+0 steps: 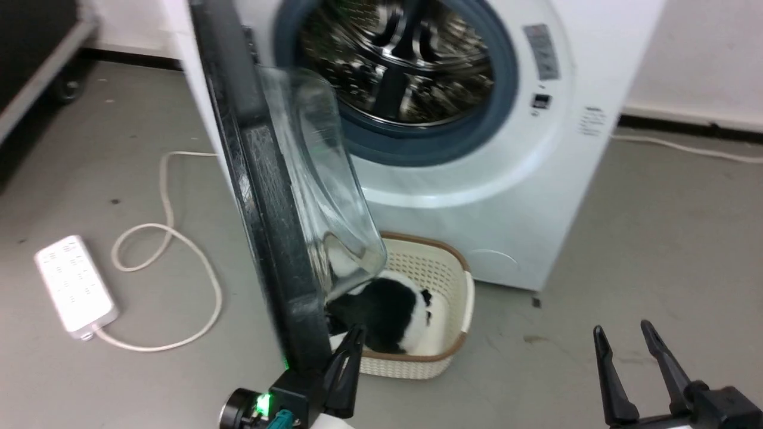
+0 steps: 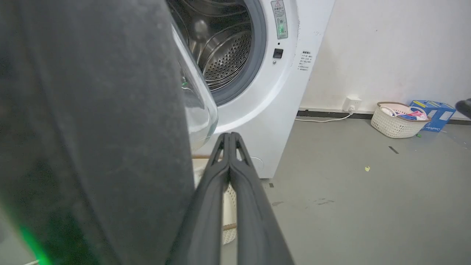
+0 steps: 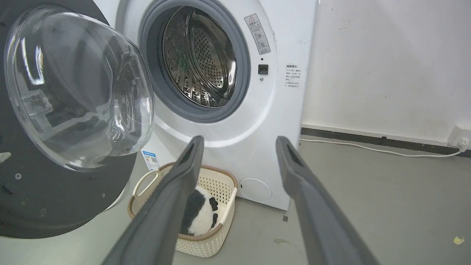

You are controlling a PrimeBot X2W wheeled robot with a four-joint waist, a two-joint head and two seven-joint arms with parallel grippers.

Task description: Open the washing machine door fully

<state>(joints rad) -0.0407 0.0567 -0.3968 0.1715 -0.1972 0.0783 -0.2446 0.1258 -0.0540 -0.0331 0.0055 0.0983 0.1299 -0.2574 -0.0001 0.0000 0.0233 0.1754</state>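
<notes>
Cream basket [image 1: 462, 298] before the washing machine [image 1: 506, 208] holds a black-and-white plush [image 1: 387, 310].

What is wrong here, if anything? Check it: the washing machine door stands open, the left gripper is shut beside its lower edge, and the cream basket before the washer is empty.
One thing is wrong: the cream basket is not empty. A black and white plush toy lies in it, as the head view shows. The rest holds: the washing machine door stands open, and the left gripper is shut beside its lower edge.
</notes>
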